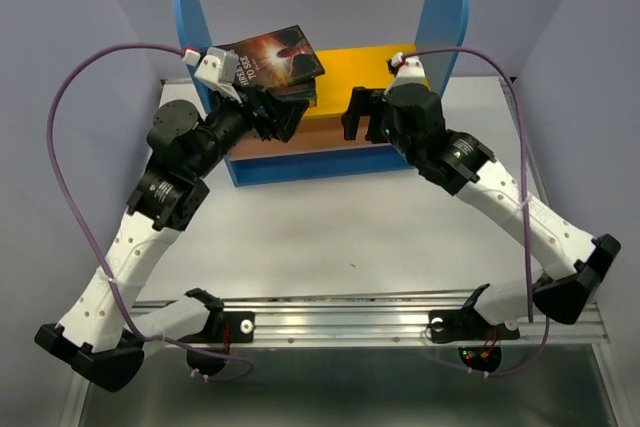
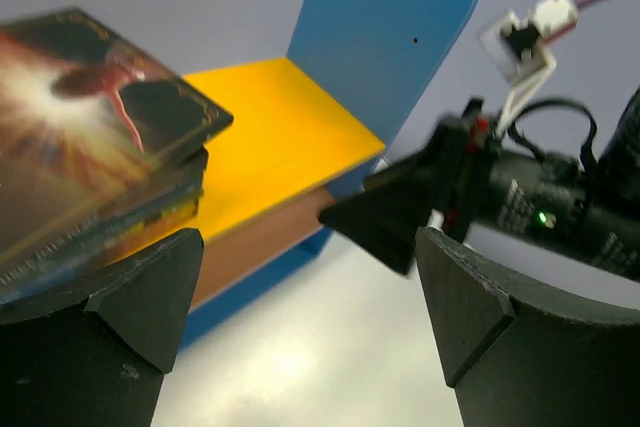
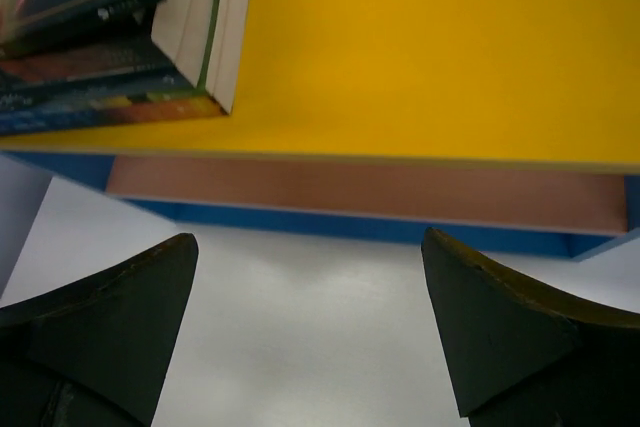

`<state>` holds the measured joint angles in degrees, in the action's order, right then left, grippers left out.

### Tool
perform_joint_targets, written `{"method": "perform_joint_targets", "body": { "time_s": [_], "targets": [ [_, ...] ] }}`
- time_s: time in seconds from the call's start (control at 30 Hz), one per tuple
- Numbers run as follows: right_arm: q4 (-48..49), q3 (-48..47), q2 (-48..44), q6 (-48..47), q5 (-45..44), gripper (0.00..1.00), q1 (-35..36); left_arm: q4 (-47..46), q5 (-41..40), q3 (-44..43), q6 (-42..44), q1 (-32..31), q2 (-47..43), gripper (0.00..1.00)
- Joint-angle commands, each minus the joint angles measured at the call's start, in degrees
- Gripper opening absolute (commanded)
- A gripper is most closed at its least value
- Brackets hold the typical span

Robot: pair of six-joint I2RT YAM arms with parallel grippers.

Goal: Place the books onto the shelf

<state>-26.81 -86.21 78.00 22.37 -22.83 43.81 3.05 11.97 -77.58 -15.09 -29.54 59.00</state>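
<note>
The left gripper (image 1: 276, 113) stands with its jaws spread wide and nothing between them. It hangs just in front of the books (image 1: 276, 57), at the left end of the shelf (image 1: 446, 7). In the left wrist view the two dark fingers (image 2: 140, 297) frame bare table (image 2: 290, 367), with the stack above the left one.

The right gripper (image 1: 357, 113) is equally wide and empty, and sits before the shelf's front edge, right of the middle.

The books lie flat in a stack on the yellow upper board (image 1: 365, 69) beside the left blue side panel (image 1: 190, 12). The top one is turned askew and has a dark cover with a fiery glow. The brown lower board (image 3: 360, 192) shows beneath.
</note>
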Motion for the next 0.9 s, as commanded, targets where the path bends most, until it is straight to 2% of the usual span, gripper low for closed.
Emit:
{"method": "perform_joint_targets", "body": {
  "time_s": [0.0, 0.13, 0.23, 0.43, 0.87],
  "targets": [
    [2.81, -10.36, 7.24, -6.53, -12.03, 1.0, 0.13, -1.64, -2.47, 5.23, -9.95, -1.66, -3.11, 0.99],
    [2.73, -19.06, 14.54, -9.88, -17.5, 1.0, 0.13, 0.38, -5.19, 6.65, -10.31, -2.45, -1.7, 0.99],
    [2.73, -24.78, 19.46, -11.73, -18.48, 1.0, -1.09, 1.6, -8.18, 5.43, -9.52, -2.45, -0.65, 0.99],
    [2.73, -31.72, 24.91, -12.88, -13.92, 1.0, -4.43, 3.62, -13.44, 2.97, -8.47, -2.45, 1.9, 0.99],
    [3.87, -34.98, 27.91, -18.32, 1.55, 1.0, -6.72, 6.88, -22.77, -1.08, -6.44, -2.37, 3.66, 0.99]
  ]
}}
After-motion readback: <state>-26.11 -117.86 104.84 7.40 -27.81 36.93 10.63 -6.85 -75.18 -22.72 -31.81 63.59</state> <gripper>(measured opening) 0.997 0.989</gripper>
